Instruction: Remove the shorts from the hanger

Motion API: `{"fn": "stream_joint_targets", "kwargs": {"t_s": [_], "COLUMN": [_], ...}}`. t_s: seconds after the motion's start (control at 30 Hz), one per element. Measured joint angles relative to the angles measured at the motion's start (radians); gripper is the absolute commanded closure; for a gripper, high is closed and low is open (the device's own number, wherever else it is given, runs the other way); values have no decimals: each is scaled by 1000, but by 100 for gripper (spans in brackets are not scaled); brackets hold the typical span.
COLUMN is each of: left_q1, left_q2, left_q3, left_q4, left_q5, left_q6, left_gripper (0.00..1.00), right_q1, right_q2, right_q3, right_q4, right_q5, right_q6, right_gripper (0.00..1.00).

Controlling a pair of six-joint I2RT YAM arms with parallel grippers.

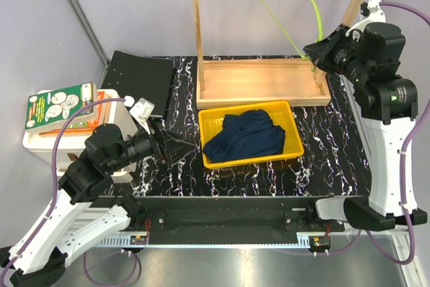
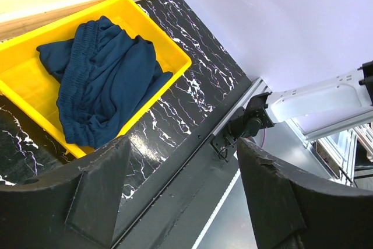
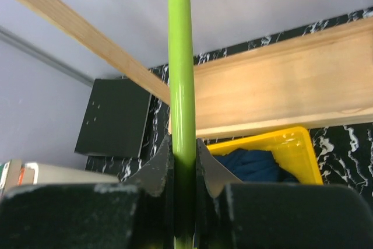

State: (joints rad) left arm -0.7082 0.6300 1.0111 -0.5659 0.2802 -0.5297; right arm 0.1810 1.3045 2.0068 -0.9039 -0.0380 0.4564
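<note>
Right wrist cam: right pincer (image 3: pixel 184 157) clamped on the bare hanger (image 3: pixel 180 56), shorts (image 3: pixel 252 166) lying in the yellow tray (image 3: pixel 274 138) below it, so a sloppy release could drop the hanger onto them.

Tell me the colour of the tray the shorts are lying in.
Bright yellow; the tray holding the shorts shows best in the left wrist view.

The top view looks down from behind on the whole table (image 1: pixel 336 152), each wrist view looks closely past its own fingers (image 2: pixel 87 202), and all three share the tray (image 1: pixel 285 122) ahead of them.
</note>
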Motion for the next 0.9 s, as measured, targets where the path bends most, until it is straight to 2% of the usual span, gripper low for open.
{"fn": "stream_joint_targets", "kwargs": {"t_s": [0.17, 0.53, 0.9], "left_q1": [0, 0, 0], "left_q2": [3, 10, -9], "left_q3": [0, 0, 0], "left_q4": [0, 0, 0], "left_q5": [3, 10, 20], "left_q6": [6, 6, 3], "left_gripper": [23, 23, 23], "right_q1": [-75, -152, -237], "right_q2": [57, 200, 349], "right_q3": [51, 232, 311], "right_q4": [-25, -18, -6], "right_q5": [-182, -461, -637], "right_q6": [23, 104, 214], "right_gripper": [100, 100, 100]}}
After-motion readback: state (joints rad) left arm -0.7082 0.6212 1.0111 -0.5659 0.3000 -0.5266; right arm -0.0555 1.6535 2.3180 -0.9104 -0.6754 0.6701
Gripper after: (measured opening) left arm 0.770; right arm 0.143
